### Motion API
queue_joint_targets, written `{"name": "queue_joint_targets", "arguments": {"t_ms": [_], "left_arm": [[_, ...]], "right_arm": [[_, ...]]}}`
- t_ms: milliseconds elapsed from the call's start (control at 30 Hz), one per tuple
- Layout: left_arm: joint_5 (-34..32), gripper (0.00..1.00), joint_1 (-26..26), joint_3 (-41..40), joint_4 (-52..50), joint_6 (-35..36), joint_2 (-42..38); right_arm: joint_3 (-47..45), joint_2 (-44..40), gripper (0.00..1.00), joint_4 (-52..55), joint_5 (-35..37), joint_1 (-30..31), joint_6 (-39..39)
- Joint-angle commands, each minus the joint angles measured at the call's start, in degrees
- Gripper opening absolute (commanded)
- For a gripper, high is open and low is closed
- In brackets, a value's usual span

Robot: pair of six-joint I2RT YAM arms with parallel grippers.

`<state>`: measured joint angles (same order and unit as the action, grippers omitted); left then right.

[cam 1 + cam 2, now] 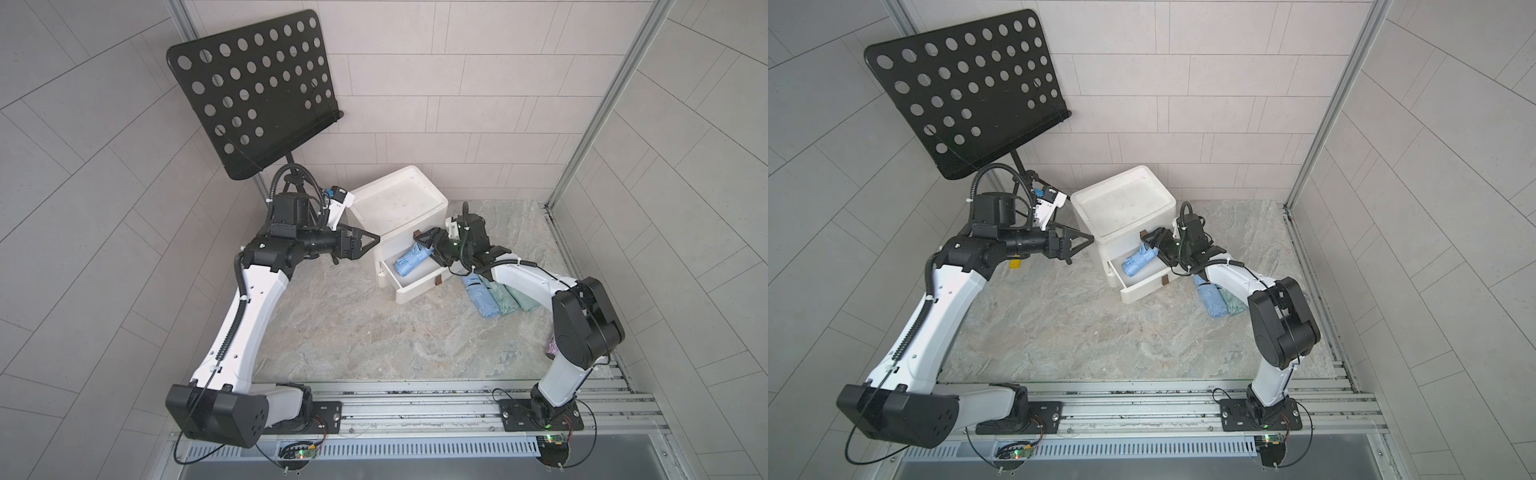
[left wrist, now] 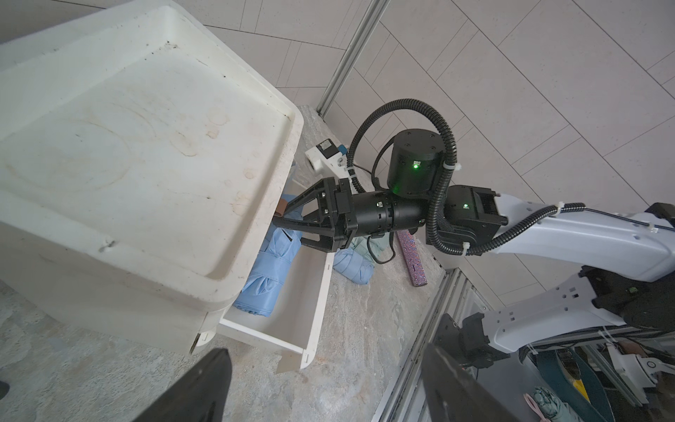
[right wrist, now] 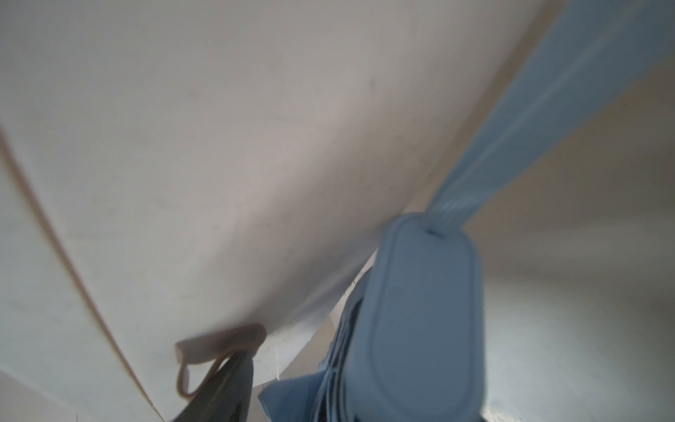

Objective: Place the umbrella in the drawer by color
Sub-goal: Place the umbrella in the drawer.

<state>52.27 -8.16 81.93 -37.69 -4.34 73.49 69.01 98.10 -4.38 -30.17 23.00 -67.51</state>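
Right gripper [image 1: 422,240] meets the folded light-blue fabric umbrella [image 1: 409,262] in the open white plastic drawer [image 1: 415,291], placing step, I judge. Gripping or released, I cannot tell. Next I must withdraw carefully.

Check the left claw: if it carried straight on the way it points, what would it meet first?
The white drawer cabinet. The open left claw points at its side wall, close to the front corner, with nothing between them. How high it would strike is unclear.

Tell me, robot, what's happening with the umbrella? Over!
Left tool open, clear. Right tool open at blue umbrella in drawer. More umbrellas waiting alongside.
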Motion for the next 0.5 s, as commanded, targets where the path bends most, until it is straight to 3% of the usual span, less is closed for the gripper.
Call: {"name": "queue_joint_targets", "arguments": {"t_ms": [0, 467], "left_arm": [[1.0, 0.89, -0.2, -0.6, 1.5, -0.1, -1.3], [1.5, 0.89, -0.4, -1.0, 1.6, -0.8, -1.8]], "right_arm": [[2.8, -4.1, 0.74, 5.9, 4.2, 0.3, 5.1], [5.8, -15.1, 0.77, 20.8, 14.0, -0.9, 18.5]]}}
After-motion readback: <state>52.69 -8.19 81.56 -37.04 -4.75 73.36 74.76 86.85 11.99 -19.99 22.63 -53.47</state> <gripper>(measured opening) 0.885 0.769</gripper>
